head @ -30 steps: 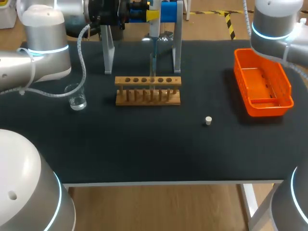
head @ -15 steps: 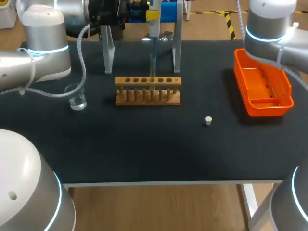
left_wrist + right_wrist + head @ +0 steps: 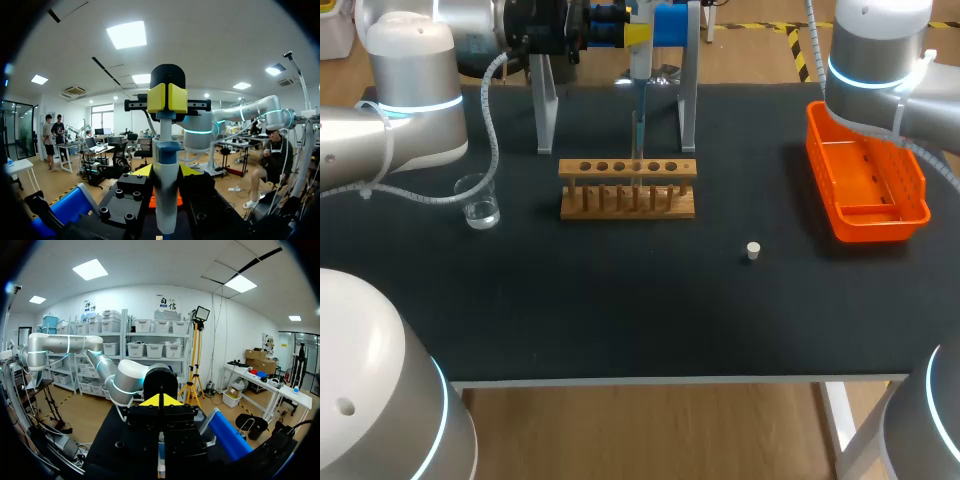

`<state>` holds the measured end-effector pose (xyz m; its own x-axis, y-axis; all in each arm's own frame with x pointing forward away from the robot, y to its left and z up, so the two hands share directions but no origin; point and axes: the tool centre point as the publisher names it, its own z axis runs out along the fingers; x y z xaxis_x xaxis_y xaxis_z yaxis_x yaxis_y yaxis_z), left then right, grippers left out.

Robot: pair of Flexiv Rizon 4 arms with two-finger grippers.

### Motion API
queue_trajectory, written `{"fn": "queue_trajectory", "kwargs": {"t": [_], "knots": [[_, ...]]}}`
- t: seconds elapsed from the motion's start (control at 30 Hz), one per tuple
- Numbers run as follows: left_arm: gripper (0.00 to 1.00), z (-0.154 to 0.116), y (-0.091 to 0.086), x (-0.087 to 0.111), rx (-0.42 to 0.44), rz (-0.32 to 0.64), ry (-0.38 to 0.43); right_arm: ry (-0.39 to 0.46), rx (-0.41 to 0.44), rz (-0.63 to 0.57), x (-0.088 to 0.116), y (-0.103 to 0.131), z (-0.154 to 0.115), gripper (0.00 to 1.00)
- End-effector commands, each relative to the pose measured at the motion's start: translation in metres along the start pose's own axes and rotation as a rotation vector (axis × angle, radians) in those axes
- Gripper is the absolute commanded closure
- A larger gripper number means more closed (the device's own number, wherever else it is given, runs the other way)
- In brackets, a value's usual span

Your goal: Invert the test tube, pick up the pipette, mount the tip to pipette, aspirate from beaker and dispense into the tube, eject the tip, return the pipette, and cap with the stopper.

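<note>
At the tabletop's [image 3: 620,300] far edge, left pincer [image 3: 166,170] grips the pipette [image 3: 166,210] between stand legs [image 3: 688,100] above the rack [image 3: 628,190]; right pincer [image 3: 160,400] closed.

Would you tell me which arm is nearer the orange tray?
Right. The right arm is at the orange tray; the left arm is across the table, by the beaker.

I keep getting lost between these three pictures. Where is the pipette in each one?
Head view: the pipette stands upright at the top middle, its tip reaching down toward the wooden rack.
Left wrist view: the pipette stands upright between the fingers of the left claw.
Right wrist view: I cannot make it out.
Shared landmark: the stand's blue bar shows in all three, close beside the pipette.
</note>
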<state>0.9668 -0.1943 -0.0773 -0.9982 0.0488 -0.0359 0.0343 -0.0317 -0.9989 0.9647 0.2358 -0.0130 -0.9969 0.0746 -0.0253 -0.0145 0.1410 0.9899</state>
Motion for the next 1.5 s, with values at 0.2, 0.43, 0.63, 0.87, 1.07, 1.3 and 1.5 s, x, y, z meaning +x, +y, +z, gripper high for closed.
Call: {"fn": "queue_trajectory", "kwargs": {"t": [0.2, 0.43, 0.63, 0.87, 1.07, 1.3, 1.5], "knots": [[1.00, 0.000, -0.003, -0.002, 0.002, 0.001, 0.006, 0.004, -0.017, 0.016, 0.001, -0.010, -0.001, 1.00], [1.00, 0.000, -0.003, -0.002, 0.002, 0.001, 0.006, 0.013, -0.025, 0.034, 0.002, -0.016, 0.002, 1.00], [1.00, 0.000, -0.003, -0.002, 0.002, 0.001, 0.006, 0.024, -0.021, 0.049, 0.007, -0.024, 0.006, 1.00], [1.00, 0.000, -0.003, -0.002, 0.002, 0.001, 0.006, 0.027, -0.017, 0.061, 0.007, -0.029, 0.007, 1.00], [1.00, 0.000, -0.003, -0.002, 0.002, 0.001, 0.006, 0.028, -0.059, 0.035, 0.005, -0.010, 0.000, 1.00], [1.00, 0.000, -0.003, -0.002, 0.002, 0.001, 0.006, 0.001, -0.090, -0.061, 0.009, 0.030, -0.017, 1.00], [1.00, 0.000, -0.003, -0.002, 0.002, 0.001, 0.006, 0.003, -0.111, -0.122, 0.022, 0.037, -0.043, 0.00]]}}
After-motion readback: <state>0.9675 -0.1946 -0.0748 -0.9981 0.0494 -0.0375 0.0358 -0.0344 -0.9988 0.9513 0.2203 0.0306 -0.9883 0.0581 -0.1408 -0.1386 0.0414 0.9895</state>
